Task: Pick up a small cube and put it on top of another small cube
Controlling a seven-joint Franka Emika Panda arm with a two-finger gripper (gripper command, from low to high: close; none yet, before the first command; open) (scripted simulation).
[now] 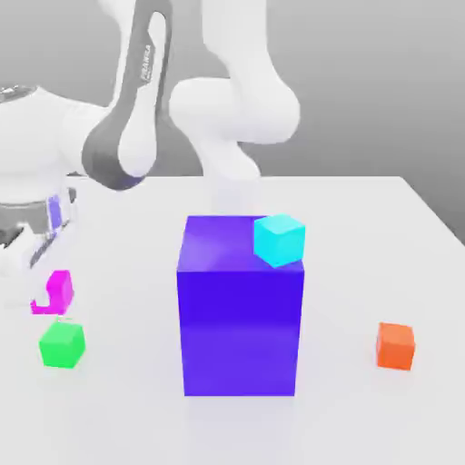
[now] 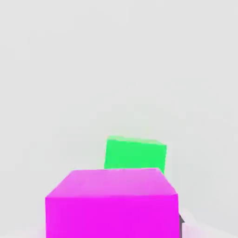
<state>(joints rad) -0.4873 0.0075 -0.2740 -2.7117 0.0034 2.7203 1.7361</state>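
Note:
The small magenta cube hangs a little above the table at the exterior view's left, with my gripper shut on it; a white finger covers part of its side. The small green cube sits on the table just below and in front of it, apart from it. In the hand view the magenta cube fills the near part of the picture, and the green cube shows just beyond its edge.
A big blue-purple block stands mid-table with a cyan cube on its top corner. An orange cube lies toward the exterior view's right. The arm's white links rise behind the block.

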